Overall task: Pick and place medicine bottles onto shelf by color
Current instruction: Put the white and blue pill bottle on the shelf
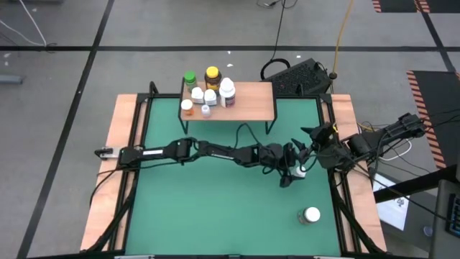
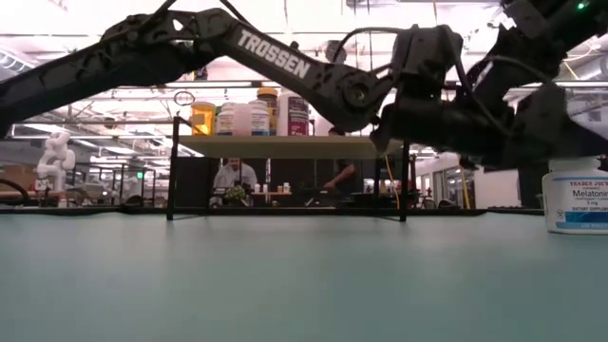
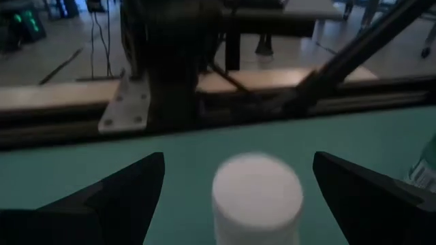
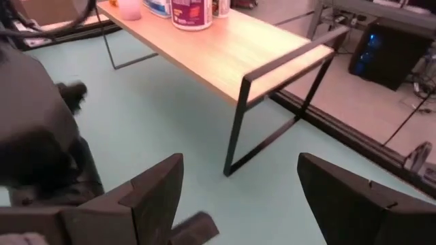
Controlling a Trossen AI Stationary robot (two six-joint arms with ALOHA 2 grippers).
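A white bottle (image 1: pixel 301 171) stands upright on the green mat at the right. It also shows in the left wrist view (image 3: pixel 257 197) and in the low view (image 2: pixel 575 199). My left gripper (image 1: pixel 291 171) is open above it, one finger on each side of its cap (image 3: pixel 238 163), touching nothing. My right gripper (image 1: pixel 307 137) is open and empty (image 4: pixel 238 197), just far of the left gripper, facing the shelf (image 1: pixel 237 102). Several bottles stand on the shelf's left half, among them a green-capped one (image 1: pixel 189 78) and an amber one (image 1: pixel 212 75).
A greyish bottle with a white lid (image 1: pixel 310 214) stands on the mat near the front right. The shelf's right half (image 4: pixel 225 51) is bare wood. A black frame (image 1: pixel 122 144) runs around the mat. People show in the room behind the shelf (image 2: pixel 233 176).
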